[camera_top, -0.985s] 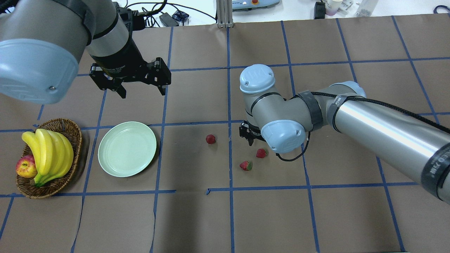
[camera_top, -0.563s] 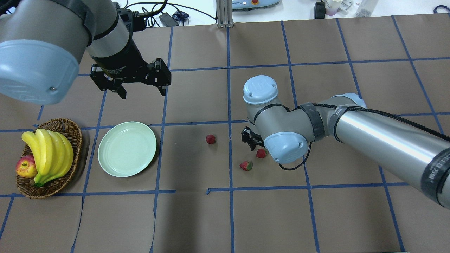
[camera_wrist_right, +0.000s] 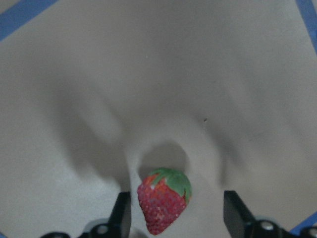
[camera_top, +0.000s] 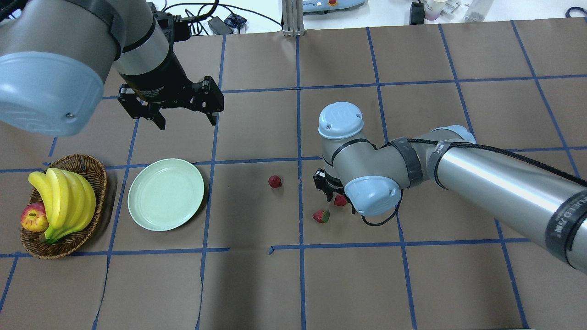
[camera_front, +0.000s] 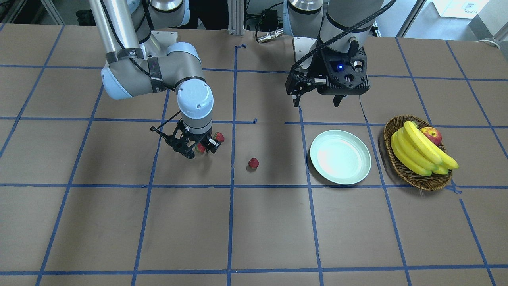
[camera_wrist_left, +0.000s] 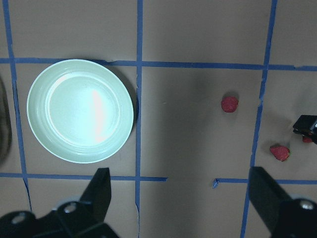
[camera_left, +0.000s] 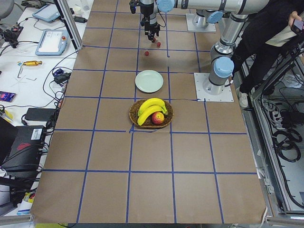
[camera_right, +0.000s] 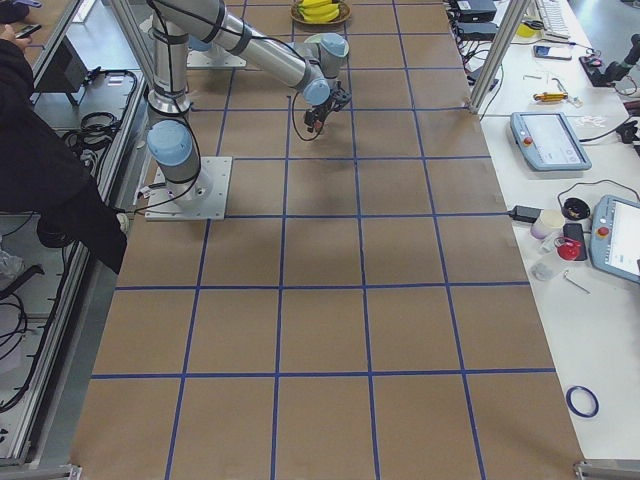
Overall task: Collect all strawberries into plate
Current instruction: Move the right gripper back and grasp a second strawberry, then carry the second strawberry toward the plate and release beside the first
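Three strawberries lie on the brown paper right of the pale green plate (camera_top: 166,194), which has nothing on it. One strawberry (camera_top: 274,181) sits alone nearest the plate. A second (camera_top: 321,216) lies closer to the robot. The third (camera_wrist_right: 163,206) rests on the table between the fingers of my right gripper (camera_wrist_right: 178,218), which is open and down at table level around it (camera_front: 201,148). My left gripper (camera_top: 185,120) hangs open and holds nothing, above the table beyond the plate (camera_wrist_left: 80,110).
A wicker basket (camera_top: 94,168) with bananas (camera_top: 64,197) and an apple (camera_top: 33,217) stands left of the plate. Blue tape lines grid the paper. A person (camera_left: 266,42) stands beside the robot's base.
My right arm has moved toward the robot and lower, bringing its open gripper around the third strawberry. The left arm, plate and other berries have not moved.
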`<action>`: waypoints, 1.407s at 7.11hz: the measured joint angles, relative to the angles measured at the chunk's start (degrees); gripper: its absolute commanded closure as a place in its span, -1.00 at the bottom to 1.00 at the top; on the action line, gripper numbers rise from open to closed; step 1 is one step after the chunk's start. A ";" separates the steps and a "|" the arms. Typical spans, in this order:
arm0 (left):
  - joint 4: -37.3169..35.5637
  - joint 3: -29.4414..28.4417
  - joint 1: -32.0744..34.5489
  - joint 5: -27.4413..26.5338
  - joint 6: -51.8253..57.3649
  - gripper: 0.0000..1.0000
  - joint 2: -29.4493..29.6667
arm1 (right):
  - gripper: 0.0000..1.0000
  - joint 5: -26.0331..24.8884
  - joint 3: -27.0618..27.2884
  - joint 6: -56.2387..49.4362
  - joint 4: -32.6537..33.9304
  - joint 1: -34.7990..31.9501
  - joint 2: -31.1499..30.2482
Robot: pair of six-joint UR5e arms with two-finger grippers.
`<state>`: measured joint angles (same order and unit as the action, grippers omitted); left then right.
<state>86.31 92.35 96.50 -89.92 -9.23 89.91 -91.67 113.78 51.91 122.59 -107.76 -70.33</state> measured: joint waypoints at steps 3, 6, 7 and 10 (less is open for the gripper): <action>0.00 0.01 0.00 0.01 0.00 -1.00 0.00 | 1.00 0.01 0.01 -0.30 -0.01 0.00 -0.11; 0.00 -0.12 0.00 0.01 0.04 -1.00 0.00 | 0.98 2.88 -6.20 -1.43 -0.52 -0.62 -0.67; 0.00 -0.23 0.00 0.01 0.11 -1.00 0.00 | 0.90 6.43 -7.52 -3.61 1.46 -2.11 -0.54; 0.00 -0.43 0.00 -0.01 0.12 -1.00 0.00 | 0.91 14.69 -8.44 -7.06 10.88 -9.12 1.99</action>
<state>86.31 91.92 96.50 -89.93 -9.11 89.91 -76.98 105.34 44.85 133.47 -116.87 -68.34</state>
